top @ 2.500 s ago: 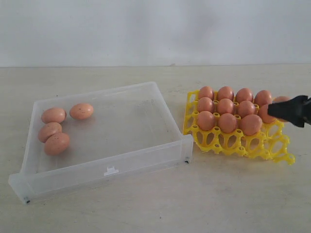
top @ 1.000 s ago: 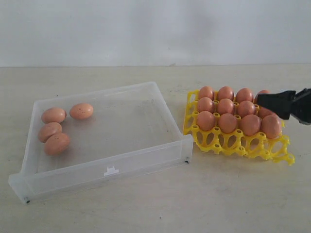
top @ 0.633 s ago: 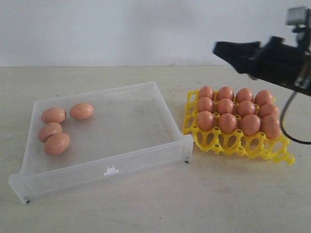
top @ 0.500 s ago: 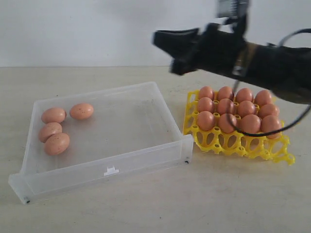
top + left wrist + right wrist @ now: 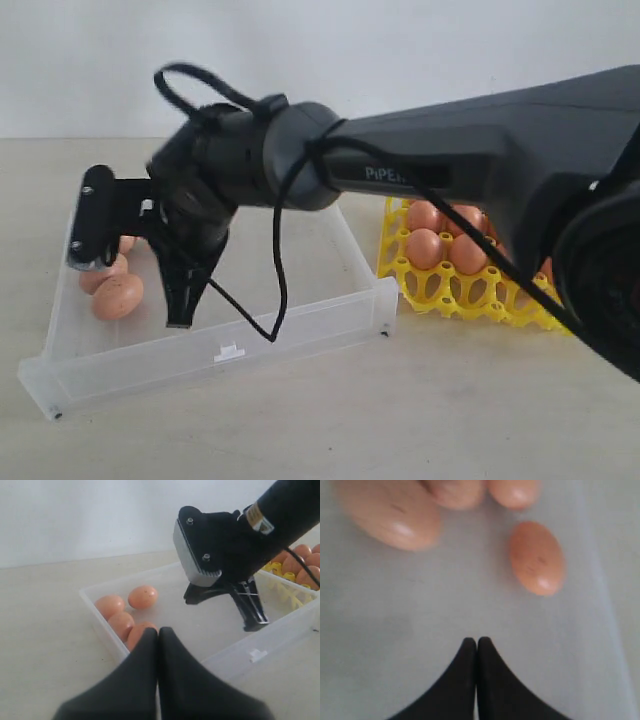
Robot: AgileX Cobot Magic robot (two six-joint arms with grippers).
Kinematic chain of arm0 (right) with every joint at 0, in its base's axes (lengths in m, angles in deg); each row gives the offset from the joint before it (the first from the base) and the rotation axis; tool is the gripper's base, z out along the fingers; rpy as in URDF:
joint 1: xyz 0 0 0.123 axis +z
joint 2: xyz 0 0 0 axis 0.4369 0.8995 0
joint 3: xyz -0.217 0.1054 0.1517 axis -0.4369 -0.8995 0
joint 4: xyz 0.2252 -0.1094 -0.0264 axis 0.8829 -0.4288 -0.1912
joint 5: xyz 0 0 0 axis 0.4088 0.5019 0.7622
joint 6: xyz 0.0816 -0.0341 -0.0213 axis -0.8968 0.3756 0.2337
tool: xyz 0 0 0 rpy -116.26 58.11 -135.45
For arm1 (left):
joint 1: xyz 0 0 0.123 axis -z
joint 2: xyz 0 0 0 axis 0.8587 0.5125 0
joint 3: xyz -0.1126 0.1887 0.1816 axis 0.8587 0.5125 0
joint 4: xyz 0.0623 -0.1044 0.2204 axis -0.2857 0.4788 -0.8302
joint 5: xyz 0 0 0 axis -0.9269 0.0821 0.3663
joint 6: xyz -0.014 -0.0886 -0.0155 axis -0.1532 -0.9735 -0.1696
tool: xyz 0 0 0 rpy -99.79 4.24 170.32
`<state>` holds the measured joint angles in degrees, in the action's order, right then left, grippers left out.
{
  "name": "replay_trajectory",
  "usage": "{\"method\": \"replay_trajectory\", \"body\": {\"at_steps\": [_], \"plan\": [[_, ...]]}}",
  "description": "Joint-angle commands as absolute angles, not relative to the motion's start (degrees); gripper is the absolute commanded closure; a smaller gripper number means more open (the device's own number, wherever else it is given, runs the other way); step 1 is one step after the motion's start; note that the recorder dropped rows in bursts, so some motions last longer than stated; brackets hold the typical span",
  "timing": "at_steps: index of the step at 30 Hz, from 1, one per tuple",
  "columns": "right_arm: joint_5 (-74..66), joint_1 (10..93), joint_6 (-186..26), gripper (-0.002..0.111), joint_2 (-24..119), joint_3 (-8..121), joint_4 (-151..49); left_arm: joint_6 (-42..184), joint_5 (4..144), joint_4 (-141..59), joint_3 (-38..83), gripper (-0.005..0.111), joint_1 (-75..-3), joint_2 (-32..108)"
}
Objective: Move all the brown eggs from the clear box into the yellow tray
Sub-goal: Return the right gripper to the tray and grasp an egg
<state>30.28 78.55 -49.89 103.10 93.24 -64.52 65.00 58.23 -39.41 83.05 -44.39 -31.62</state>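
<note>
Several brown eggs (image 5: 143, 596) lie at one end of the clear box (image 5: 300, 322); the exterior view shows one (image 5: 118, 296) in full and others partly behind the arm. My right gripper (image 5: 180, 318) points down inside the box beside them. It is shut and empty, its tips (image 5: 477, 641) over the bare box floor (image 5: 410, 625), a short way from a speckled egg (image 5: 537, 557). The yellow tray (image 5: 470, 296) on the right holds more eggs (image 5: 425, 247), partly hidden by the arm. My left gripper (image 5: 158, 630) is shut and empty, outside the box near its egg end.
The right arm (image 5: 480, 160) stretches across the whole scene above the box and tray. Beige tabletop (image 5: 400, 410) surrounds both containers. The box's front wall carries a small white tab (image 5: 229, 352).
The right arm has swung from over the yellow tray leftward across the table and dropped its gripper into the clear box beside the eggs.
</note>
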Motion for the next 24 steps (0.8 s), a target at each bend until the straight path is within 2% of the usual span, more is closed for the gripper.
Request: {"method": "replay_trajectory", "body": {"at_steps": [1, 5, 8, 10, 15, 17, 24], "plan": [[50.5, 76.7, -13.1, 0.109, 103.2, 101.9, -27.0, 65.0, 58.9, -38.9, 82.9, 0.111, -44.4, -31.8], [49.9, 75.6, -10.3, 0.109, 103.9, 105.0, -26.4, 65.0, 58.9, -38.9, 82.9, 0.111, -44.4, -31.8], [45.9, 76.1, 2.3, 0.105, 104.5, 105.1, -27.0, 65.0, 58.9, -38.9, 82.9, 0.111, -44.4, -31.8], [43.2, 76.9, 9.8, 0.095, 105.7, 105.0, -27.2, 65.0, 58.9, -38.9, 82.9, 0.111, -44.4, -31.8], [30.1, 77.3, 7.9, 0.053, 110.9, 105.0, -27.3, 65.0, 58.9, -38.9, 82.9, 0.111, -44.4, -31.8], [26.5, 77.3, 6.4, 0.045, 112.3, 105.0, -27.3, 65.0, 58.9, -38.9, 82.9, 0.111, -44.4, -31.8], [25.0, 77.3, 6.1, 0.045, 114.3, 105.0, -27.2, 65.0, 58.9, -38.9, 82.9, 0.111, -44.4, -31.8]]}}
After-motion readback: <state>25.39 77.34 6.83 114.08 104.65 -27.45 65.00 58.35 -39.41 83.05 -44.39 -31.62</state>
